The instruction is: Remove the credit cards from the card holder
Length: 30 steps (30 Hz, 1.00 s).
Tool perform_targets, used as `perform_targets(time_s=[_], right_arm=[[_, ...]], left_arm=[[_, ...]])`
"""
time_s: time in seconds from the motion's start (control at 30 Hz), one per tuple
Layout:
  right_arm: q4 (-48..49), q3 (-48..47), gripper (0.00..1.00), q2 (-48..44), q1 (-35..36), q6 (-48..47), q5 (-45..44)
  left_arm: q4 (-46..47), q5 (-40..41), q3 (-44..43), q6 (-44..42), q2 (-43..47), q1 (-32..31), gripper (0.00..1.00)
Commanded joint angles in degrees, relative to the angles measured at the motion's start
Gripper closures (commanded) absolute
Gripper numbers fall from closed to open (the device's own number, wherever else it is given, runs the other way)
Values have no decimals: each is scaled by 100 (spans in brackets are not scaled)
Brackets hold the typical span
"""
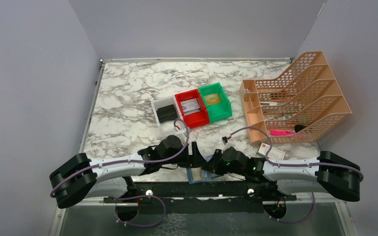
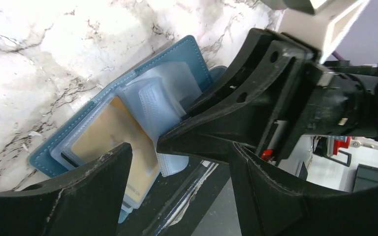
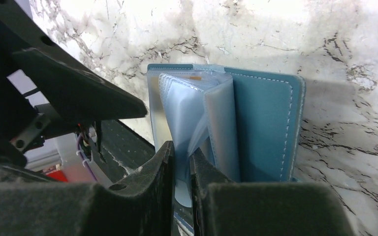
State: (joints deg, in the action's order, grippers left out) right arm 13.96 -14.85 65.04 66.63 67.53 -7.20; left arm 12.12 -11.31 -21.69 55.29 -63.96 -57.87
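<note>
Card holder (image 3: 266, 128) lies open; right pincer (image 3: 181, 157) pinches its clear sleeve (image 3: 189, 113); left pincer (image 2: 179, 152) gapes.

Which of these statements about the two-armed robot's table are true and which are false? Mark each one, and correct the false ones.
1. The card holder lies opened on the marble table. True.
2. The right gripper is pinching a clear pocket panel of the card holder. True.
3. The left gripper is shut tight on a card. False: its jaws stand wide apart and clamp nothing.
4. A yellowish card sits inside one of the holder's pockets. True.
5. In the top view, the green bin stands to the left of the red bin. False: it stands against the red bin's right side.
</note>
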Motion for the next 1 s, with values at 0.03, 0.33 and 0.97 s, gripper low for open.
perform_targets(time_s=[0.03,0.33,0.97], right_arm=[[71,227,81,-185,-41,134,-15],[121,425,75,-372,-45,254,-1],[-2128,314,49,-2355,-49,189,-383]], left_arm=[[734,410,-67,257,-507,-210,26],[1802,407,-8,592,-1279,-347,26],[2607,109,-309,787,-2002,-491,26]])
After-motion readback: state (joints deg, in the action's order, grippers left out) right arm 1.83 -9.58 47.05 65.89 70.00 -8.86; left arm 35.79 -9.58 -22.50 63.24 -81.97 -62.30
